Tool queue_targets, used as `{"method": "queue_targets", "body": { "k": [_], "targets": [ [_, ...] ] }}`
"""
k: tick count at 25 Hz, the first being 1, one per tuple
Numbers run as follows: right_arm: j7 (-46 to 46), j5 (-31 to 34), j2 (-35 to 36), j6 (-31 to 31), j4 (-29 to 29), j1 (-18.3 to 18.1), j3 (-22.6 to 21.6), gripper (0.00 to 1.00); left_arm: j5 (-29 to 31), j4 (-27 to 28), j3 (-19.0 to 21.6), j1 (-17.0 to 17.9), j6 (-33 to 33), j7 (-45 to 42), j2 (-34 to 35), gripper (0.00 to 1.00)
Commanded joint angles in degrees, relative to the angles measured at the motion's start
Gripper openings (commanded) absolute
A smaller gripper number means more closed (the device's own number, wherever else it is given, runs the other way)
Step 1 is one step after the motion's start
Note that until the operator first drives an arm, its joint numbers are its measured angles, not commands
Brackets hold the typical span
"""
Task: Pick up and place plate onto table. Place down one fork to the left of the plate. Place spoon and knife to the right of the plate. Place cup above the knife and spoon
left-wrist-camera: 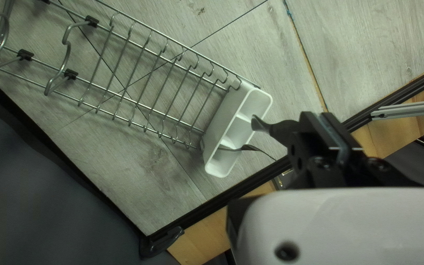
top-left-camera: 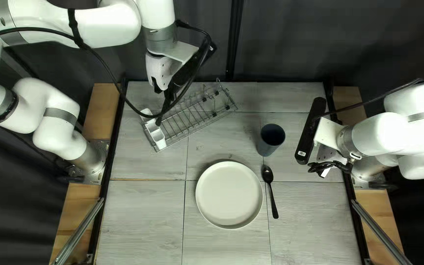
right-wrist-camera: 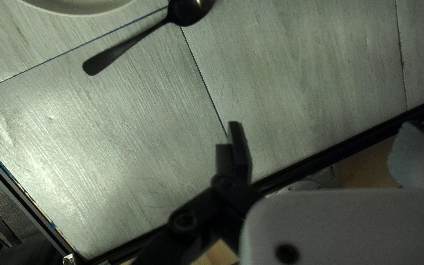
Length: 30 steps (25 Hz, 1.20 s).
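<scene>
The table (top-left-camera: 142,221) wore a matt, grey wood-grain finish. The dish rack (top-left-camera: 190,114) was bare shiny metal wire, its cutlery holder (left-wrist-camera: 236,125) smooth white plastic. The plate (top-left-camera: 229,194) looked smooth and matt, the spoon (top-left-camera: 271,193) glossy black.

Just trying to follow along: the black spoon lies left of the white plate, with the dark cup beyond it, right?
Not quite. In the top left view the black spoon lies right of the white plate; the dark cup does stand beyond it.

No legible text, small white sticker (top-left-camera: 301,153) on black bar (top-left-camera: 309,127), print unreadable
</scene>
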<state>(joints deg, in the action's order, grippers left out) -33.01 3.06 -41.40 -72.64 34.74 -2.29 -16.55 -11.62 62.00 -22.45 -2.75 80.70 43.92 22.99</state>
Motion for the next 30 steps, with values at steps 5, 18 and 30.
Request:
{"method": "queue_targets", "body": {
  "k": [5,18,30],
  "targets": [
    [0.0,0.0,0.0,0.0,0.0,0.0,0.0,1.0,-5.2,-10.4,2.4,-3.4,-12.5,-9.5,9.0,0.0],
    [0.0,0.0,0.0,0.0,0.0,0.0,0.0,1.0,-16.5,-21.4,1.4,-5.7,-28.0,-16.3,13.1,0.0],
    [0.0,0.0,0.0,0.0,0.0,0.0,0.0,1.0,-30.9,-32.4,3.6,-5.1,-48.4,-21.4,14.9,0.0]
  ]
}}
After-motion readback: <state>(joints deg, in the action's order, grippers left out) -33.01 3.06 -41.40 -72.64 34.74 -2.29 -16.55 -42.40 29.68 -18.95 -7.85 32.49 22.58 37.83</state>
